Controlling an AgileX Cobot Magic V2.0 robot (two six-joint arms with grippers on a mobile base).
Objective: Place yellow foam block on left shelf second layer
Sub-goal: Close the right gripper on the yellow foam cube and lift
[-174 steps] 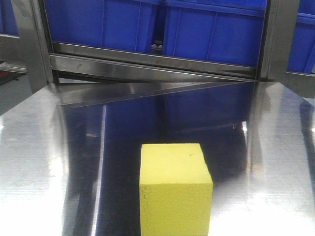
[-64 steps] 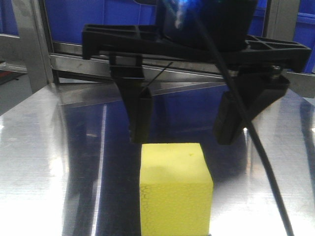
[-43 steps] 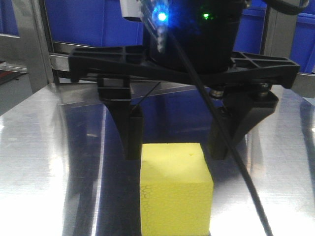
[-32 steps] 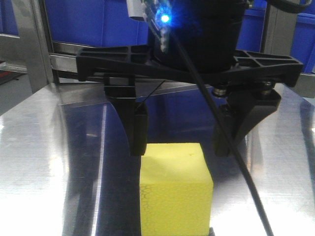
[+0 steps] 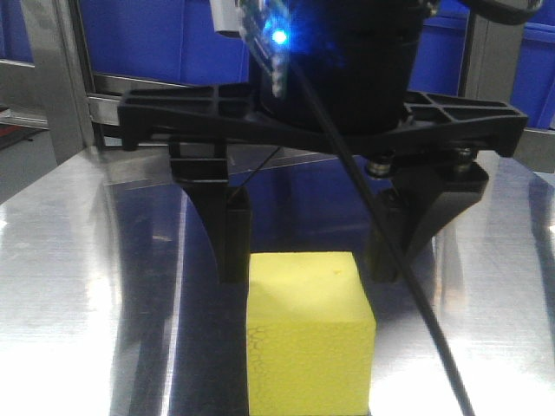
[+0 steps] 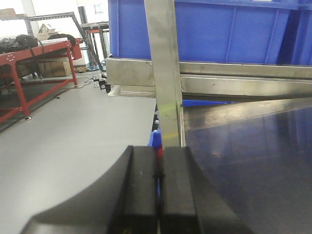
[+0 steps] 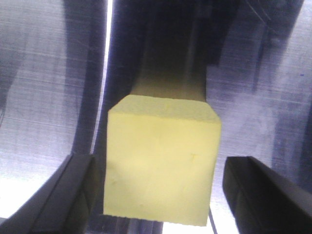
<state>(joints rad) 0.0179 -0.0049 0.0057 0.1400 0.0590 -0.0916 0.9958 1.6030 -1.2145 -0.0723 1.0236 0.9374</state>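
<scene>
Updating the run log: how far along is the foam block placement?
Done: the right gripper straddles the yellow foam block, jaws open, one on each side. In hand: the grasp; the jaws have not closed and the block sits on the steel table. Remaining: close, lift, carry and place. The left gripper is shut, holding nothing.

yellow foam block matt, finely porous; table brushed metal, mirror-glossy; right end effector matt black plastic; blue bins smooth plastic.
</scene>
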